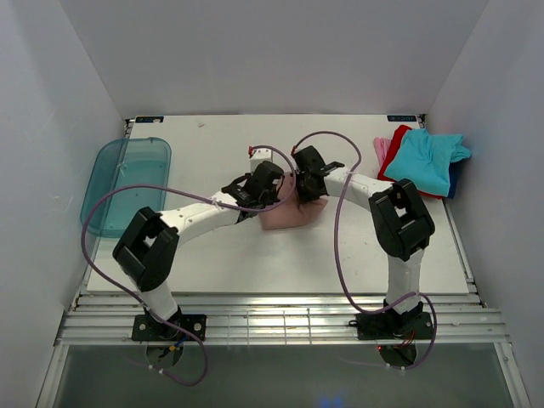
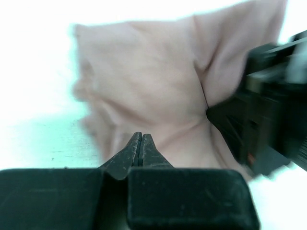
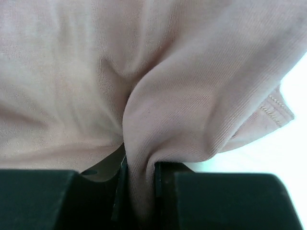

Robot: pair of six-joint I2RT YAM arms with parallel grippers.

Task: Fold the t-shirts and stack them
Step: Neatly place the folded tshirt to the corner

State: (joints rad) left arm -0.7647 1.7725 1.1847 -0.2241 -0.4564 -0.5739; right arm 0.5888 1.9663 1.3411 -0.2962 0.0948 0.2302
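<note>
At table centre: right gripper pinches pink tee fold; left gripper closed, adjacent.

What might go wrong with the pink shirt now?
1. The right gripper pinches a bunched ridge of the dusty-pink t-shirt in its jaws, so pulling may crumple it.
2. The left gripper, jaws shut, sits close beside the right one; they might bump.

On the white table are laid a dusty-pink t-shirt centrally, a pile of t-shirts far right, a teal tray left
</note>
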